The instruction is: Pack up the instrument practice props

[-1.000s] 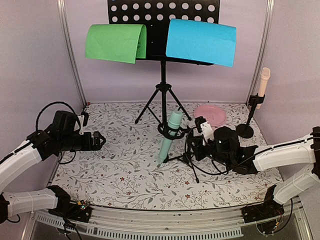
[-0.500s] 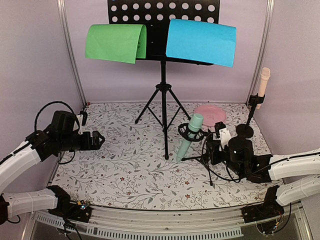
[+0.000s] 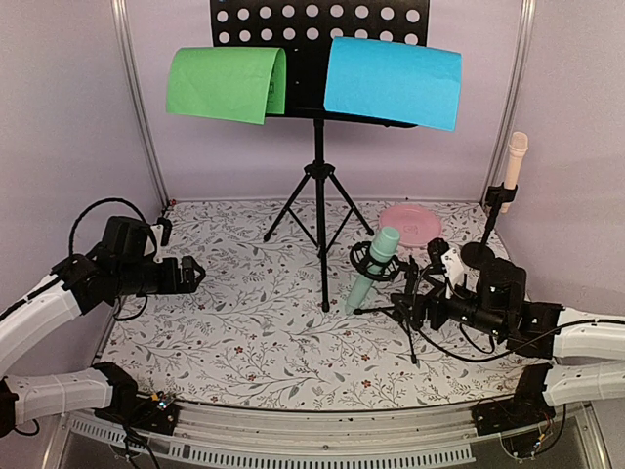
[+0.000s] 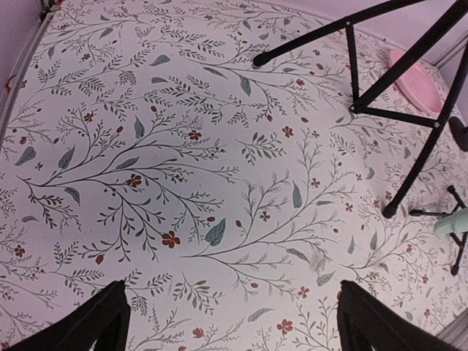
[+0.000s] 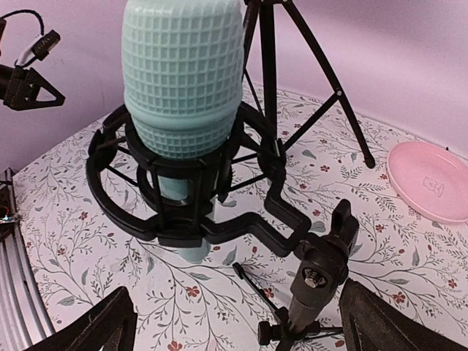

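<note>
A second ago the right gripper (image 3: 422, 299) was pinching the small stand (image 3: 395, 307) near the middle of the top view. The mint microphone (image 3: 374, 269) leaned there beside the centre pole of the music rack (image 3: 317, 39). Stand and microphone now sit further right, just below and left of the pink plate (image 3: 410, 225). The gripper has let go and drawn back to the right. In the right wrist view its fingers (image 5: 99, 329) are spread wide, with the stand's post between them, closer to the lower-right one. The left gripper (image 3: 191, 276) is where it was at the left of the table (image 3: 244, 332), its fingers also spread.

The microphone's long axis is tilted. In the top view its grille head points to the upper right and its tail runs down to the lower left. From the right wrist it fills the upper left, held in the stand's black ring.

The green sheet (image 3: 225, 83) and blue sheet (image 3: 391, 83) hang on the rack at top centre. The pink microphone (image 3: 515, 161) stands upright at the right edge.
</note>
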Controlling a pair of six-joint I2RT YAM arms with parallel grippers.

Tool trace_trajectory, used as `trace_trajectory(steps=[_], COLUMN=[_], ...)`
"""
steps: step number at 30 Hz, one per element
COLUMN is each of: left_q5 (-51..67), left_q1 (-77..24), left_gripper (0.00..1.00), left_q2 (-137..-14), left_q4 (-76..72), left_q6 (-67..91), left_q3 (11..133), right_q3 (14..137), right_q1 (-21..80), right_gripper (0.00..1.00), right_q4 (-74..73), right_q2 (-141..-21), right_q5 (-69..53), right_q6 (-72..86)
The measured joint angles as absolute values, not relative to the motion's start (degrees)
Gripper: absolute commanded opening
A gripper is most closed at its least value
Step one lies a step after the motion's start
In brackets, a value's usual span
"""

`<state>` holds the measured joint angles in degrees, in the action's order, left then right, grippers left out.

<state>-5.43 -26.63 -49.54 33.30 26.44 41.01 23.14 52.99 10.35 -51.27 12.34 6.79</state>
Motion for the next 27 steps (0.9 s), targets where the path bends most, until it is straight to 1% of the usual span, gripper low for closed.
trace_trajectory(steps=[3,5,10,13,17,23,25,27], left_q5=[-5.5,-5.5,-5.5,-5.5,-5.5,-5.5,-5.5,-5.5], left_q1=[-26.6,-26.6,-26.6,-26.6,-26.6,-26.9,-26.9,-26.9], left_gripper=[0.99,0.99,0.99,0.99,0.99,0.99,0.99,0.99], left_q2=[-49.5,-49.5,-49.5,-49.5,-49.6,-50.3,-50.3,-50.3], left_q4=[33.3,33.3,33.3,33.3,33.3,33.3,33.3,33.3], left_q6=[26.6,26.7,27.1,27.3,27.5,27.5,27.5,27.5], left_q3=[41.0,41.0,41.0,41.0,41.0,41.0,41.0,41.0], right_q3=[23.2,23.2,20.3,17.5,14.4,11.5,10.4,9.8], right_q1=[48.9,45.1,38.8,37.3,36.3,34.9,34.9,34.9], right_gripper=[0.99,0.99,1.0,0.97,0.88,0.69,0.66,0.6], right_q4=[10.2,9.6,11.2,13.6,19.0,32.1,36.8,40.3], right_q2=[-49.5,-49.5,-50.0,-53.0,-56.7,-60.8,-62.1,-63.9], right_q5=[2.2,-0.8,-4.4,-5.7,-7.7,-9.5,-9.8,-10.4], right_q6=[5.4,4.8,5.6,5.5,4.0,3.7,3.8,3.5])
